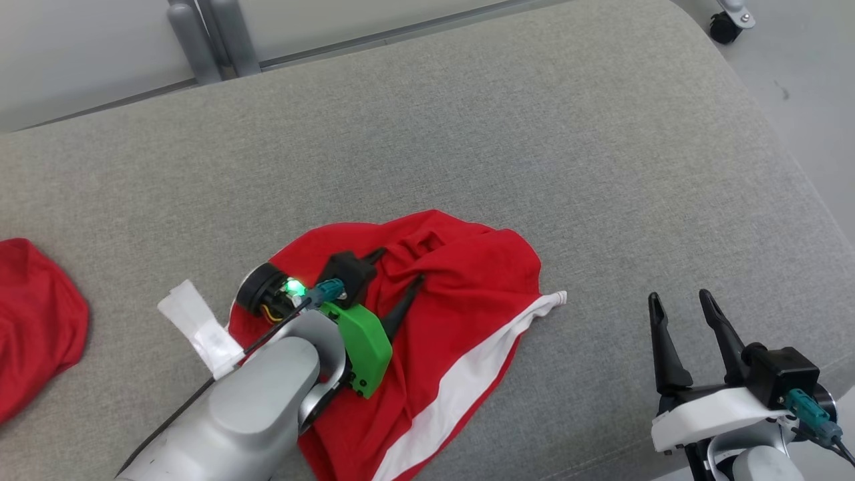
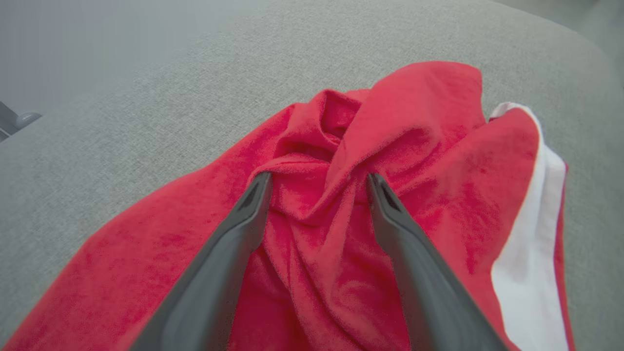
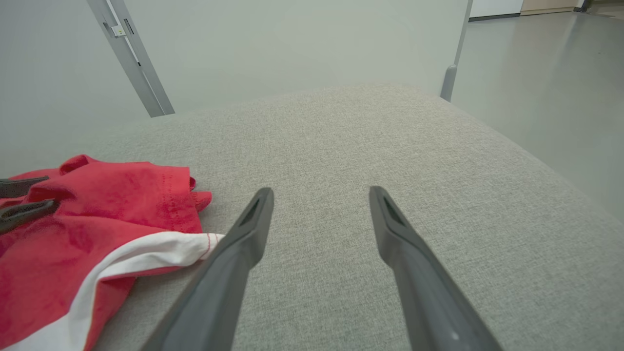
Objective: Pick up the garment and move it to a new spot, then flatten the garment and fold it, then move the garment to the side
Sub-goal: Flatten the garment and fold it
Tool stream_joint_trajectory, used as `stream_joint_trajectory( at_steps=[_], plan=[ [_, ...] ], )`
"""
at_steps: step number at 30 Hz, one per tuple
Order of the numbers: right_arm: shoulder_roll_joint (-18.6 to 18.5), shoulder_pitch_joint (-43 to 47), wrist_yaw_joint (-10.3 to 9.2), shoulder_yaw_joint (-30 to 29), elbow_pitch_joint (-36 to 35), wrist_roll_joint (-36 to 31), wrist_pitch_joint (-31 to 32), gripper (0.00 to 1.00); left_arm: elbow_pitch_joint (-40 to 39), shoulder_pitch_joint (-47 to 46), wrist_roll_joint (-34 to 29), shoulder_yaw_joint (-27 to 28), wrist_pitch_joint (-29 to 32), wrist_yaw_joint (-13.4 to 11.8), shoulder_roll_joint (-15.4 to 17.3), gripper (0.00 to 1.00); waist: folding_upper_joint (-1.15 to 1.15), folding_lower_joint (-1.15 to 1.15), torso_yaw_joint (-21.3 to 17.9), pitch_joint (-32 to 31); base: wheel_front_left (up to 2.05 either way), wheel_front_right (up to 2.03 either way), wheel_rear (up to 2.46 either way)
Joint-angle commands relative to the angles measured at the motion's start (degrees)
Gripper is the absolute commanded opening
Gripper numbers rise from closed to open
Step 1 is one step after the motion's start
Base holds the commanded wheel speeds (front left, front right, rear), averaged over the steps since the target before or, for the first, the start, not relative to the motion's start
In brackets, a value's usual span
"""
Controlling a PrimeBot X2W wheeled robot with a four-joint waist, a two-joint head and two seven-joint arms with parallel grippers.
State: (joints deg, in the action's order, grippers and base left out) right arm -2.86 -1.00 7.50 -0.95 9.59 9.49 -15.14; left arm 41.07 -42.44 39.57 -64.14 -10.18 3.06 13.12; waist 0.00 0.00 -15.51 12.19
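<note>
The garment is a red cloth with a white band, lying crumpled on the grey cushion. My left gripper is down on its middle. In the left wrist view the left gripper is open, its tips pressed into the garment with a twisted ridge of cloth between them. My right gripper hovers open to the garment's right, over bare cushion, with nothing between its fingers. The right wrist view shows the right gripper open and the garment at its left, with the left gripper's fingers on the cloth.
A second red cloth lies at the cushion's left edge. A white folded strip rests beside my left forearm. Grey metal legs stand behind the cushion, and a caster wheel is on the floor at the far right.
</note>
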Motion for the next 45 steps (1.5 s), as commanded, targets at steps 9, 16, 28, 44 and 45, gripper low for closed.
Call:
stream_joint_trajectory(
  at_steps=[9, 16, 28, 44, 45],
  plan=[
    [-0.09, 1.49, -0.02, -2.84, -3.78, -3.72, -0.01, 1.00, -16.02, 12.22, 3.08, 16.49, -5.01, -7.87, 4.95, 1.00, 0.00, 0.00, 5.53, -4.32, 0.00, 0.00, 0.00],
    [-1.99, 1.56, -0.02, -4.81, -6.47, -5.62, -0.01, 1.00, -32.36, 31.49, -4.06, 34.10, -5.02, -11.84, 5.87, 1.00, 0.00, 0.00, 10.98, -9.41, 0.00, 0.00, 0.00],
    [-3.84, 3.71, -0.02, -4.41, -3.75, -4.93, -0.01, 1.00, -36.06, 52.82, -15.34, 53.95, -5.03, -4.35, 0.24, 1.00, 0.00, 0.00, 15.83, -13.36, 0.00, 0.00, 0.00],
    [-1.26, 5.11, -0.02, -3.80, 0.33, -5.55, 0.00, 1.00, -33.83, 53.33, -23.39, 63.47, -5.03, 4.38, -7.34, 1.00, 0.00, 0.00, 16.31, -13.33, 0.00, 0.00, 0.00],
    [-1.25, 4.96, -0.02, -3.67, 0.28, -5.56, 0.00, 1.00, -33.91, 53.25, -23.71, 63.46, -5.03, 4.38, -7.47, 1.00, 0.00, 0.00, 16.12, -13.30, 0.00, 0.00, 0.00]
  ],
)
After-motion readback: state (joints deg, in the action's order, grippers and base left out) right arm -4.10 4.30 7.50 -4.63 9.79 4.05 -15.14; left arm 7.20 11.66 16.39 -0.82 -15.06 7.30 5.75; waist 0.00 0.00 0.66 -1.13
